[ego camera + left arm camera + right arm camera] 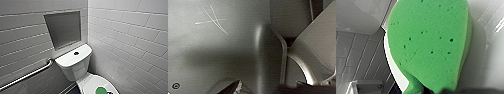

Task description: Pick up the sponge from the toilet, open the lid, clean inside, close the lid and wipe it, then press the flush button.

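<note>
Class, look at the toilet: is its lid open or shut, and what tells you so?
Shut. The lid lies down flat with its smooth white top facing up, and the sponge sits on it.

White toilet (75, 71) in the corner where two tiled walls (130, 37) meet, tank far, bowl near. Offers two flat tops. Far one: the tank top (83, 54), a glossy rounded rectangle, with the flush button (76, 53) set into it about midway, a touch left of centre. Near one: the lid (87, 83), shut down over the bowl, smooth and white. Carries the sponge (101, 90) on its near right part, green against the white, near end running off view. Close up, sponge face pitted with small dark holes, edge thick, white of the lid curving just beside it.
</note>
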